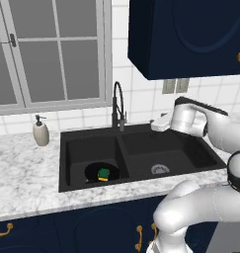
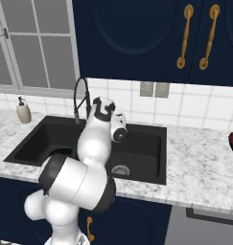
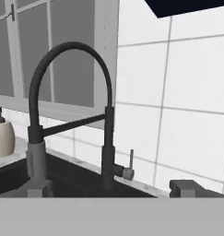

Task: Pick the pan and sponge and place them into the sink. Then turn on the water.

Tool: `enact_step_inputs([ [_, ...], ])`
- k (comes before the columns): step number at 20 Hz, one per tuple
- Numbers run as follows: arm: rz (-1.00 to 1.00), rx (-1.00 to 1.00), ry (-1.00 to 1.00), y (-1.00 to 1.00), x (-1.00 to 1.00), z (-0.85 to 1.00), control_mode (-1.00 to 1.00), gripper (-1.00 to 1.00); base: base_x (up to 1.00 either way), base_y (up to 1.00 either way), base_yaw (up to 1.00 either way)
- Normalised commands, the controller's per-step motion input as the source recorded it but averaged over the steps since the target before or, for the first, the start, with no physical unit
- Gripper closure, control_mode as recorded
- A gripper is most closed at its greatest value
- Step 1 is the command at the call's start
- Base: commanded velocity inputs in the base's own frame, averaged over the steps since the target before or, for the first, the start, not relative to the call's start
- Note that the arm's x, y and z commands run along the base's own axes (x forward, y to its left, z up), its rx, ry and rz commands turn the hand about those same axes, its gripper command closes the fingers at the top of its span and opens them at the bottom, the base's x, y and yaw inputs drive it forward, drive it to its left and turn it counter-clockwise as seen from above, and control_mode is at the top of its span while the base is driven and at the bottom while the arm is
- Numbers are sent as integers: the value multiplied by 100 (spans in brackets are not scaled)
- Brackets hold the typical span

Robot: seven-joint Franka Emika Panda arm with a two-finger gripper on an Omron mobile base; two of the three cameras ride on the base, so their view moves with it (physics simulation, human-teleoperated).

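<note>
The sink (image 1: pixel 141 148) is the landmark. In its left basin lies the pan (image 1: pixel 94 170), and on the pan rests the sponge (image 1: pixel 103 174), so both placings look done. Behind the divider stands the faucet (image 3: pixel 72 115), its small lever (image 3: pixel 130 166) on the right side of the base; no water runs yet. The gripper (image 1: pixel 161 123) hovers over the right basin's back edge, facing the faucet; whether its jaws are parted I cannot tell.
</note>
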Motion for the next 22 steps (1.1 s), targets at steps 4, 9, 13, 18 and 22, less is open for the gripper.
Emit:
enact_step_inputs([
  [4, 0, 0, -9, 25, 45, -29, -100, -100, 0, 0, 0],
  [9, 0, 0, -13, 30, 35, -25, -100, -100, 0, 0, 0],
  [13, 0, 0, 0, 0, 34, 0, -100, -100, 0, 0, 0],
  [18, 0, 0, 0, 0, 33, 0, -100, -100, 0, 0, 0],
  [22, 0, 0, 4, 0, 37, 4, -100, -100, 0, 0, 0],
])
